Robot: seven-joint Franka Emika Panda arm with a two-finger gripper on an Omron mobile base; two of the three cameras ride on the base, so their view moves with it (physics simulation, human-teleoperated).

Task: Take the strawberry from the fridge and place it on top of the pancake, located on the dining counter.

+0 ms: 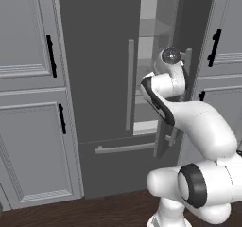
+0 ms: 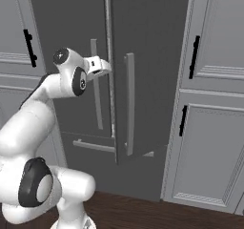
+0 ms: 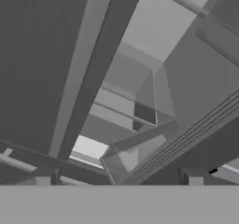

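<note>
Your robot is working at the fridge point(image 1: 104, 56), its right door point(image 1: 172, 103) standing partly open and pale shelves showing; the hand point(image 2: 106, 67) is reaching at the gap, grip impossible to judge. Strawberry unseen, pancake and bench awaiting: you're just starting.

Ahead of me: light grey panelled cabinets point(image 1: 28, 79) on the left, running floor to above frame, each door with a short black vertical handle point(image 1: 51, 56). A matching bank of cabinets point(image 2: 214, 104) stands on the right, black handles point(image 2: 194, 57) on their inner edges. Panels are recessed with raised borders. Floor point(image 1: 94, 212) is dark brown wood planking. Lighting is even, with no hard shadows.
</note>
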